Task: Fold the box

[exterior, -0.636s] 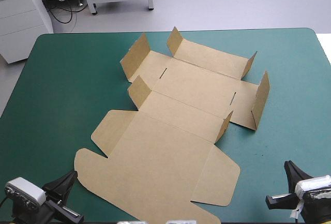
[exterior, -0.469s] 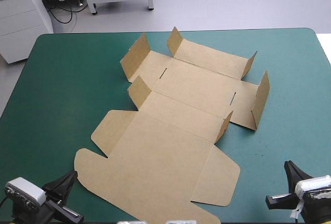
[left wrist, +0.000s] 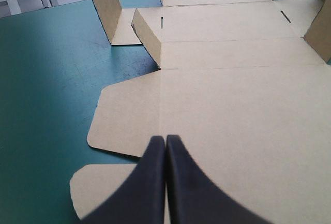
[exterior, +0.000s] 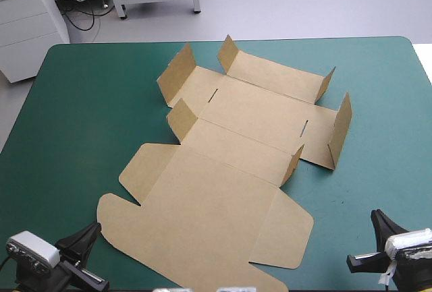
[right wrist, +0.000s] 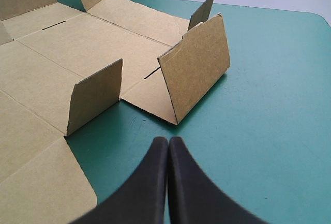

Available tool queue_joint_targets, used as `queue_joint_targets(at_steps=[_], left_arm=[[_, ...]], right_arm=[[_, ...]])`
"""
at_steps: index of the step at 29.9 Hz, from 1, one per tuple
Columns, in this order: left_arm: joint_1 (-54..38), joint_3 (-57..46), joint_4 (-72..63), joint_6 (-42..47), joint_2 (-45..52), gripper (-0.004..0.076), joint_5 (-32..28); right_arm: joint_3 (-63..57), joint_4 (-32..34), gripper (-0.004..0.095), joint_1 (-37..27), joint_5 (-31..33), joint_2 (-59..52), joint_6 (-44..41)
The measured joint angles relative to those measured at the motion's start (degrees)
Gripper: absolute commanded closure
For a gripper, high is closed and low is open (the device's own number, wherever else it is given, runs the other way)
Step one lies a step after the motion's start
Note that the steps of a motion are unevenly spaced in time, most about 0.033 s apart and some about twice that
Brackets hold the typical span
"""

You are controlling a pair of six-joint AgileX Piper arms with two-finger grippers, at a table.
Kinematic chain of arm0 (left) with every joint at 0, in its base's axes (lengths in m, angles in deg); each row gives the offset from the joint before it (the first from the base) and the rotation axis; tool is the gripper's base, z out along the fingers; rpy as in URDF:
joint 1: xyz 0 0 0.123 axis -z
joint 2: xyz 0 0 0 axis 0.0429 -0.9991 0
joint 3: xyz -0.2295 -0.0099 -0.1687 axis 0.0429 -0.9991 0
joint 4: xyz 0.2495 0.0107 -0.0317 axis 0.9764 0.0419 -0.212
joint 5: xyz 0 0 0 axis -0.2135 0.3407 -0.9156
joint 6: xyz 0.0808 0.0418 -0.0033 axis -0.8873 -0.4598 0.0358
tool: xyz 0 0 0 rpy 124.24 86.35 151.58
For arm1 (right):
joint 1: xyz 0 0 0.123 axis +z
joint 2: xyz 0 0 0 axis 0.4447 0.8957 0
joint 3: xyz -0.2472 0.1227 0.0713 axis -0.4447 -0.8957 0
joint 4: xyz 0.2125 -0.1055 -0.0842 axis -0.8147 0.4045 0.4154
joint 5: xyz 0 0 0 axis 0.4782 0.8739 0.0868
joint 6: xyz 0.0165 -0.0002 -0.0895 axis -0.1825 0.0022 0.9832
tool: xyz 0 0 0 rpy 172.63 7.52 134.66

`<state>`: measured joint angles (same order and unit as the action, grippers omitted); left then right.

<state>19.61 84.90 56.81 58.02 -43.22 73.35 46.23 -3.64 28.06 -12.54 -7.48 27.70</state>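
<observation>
- The box (exterior: 223, 191) lies mid-table on the teal-green cover (exterior: 81, 103), mostly flat, small flaps upright.
- Judged light, stiff board; best taken at a flap edge.
- left gripper (left wrist: 165, 140), right gripper (right wrist: 168, 141): fingers pressed together, empty.

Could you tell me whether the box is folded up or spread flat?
Spread flat: the box lies unfolded, only its small side flaps standing upright.

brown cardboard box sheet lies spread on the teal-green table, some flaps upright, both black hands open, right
No: the left hand and right hand are shut, as each wrist view shows. The brown cardboard box sheet does lie spread as described.
</observation>
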Motion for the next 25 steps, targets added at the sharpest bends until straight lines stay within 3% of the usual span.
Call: queue_joint_targets(at_steps=[2,6,10,18,25], left_arm=[[0.0,0.0,0.0,0.0,0.0,0.0756,0.0],[0.0,0.0,0.0,0.0,0.0,0.0756,0.0],[0.0,0.0,0.0,0.0,0.0,0.0756,0.0],[0.0,0.0,0.0,0.0,0.0,0.0756,0.0],[0.0,0.0,0.0,-0.1,0.0,0.0756,0.0]], right_arm=[[0.0,-0.3,0.0742,0.0,0.0,0.0,0.4],[0.0,-1.8,0.0448,0.0,0.0,0.0,2.3],[0.0,-2.2,0.0279,0.0,0.0,0.0,2.9],[0.0,-2.4,0.0271,0.0,0.0,0.0,0.9],[0.9,-2.6,0.0272,0.0,0.3,0.0,-11.9]])
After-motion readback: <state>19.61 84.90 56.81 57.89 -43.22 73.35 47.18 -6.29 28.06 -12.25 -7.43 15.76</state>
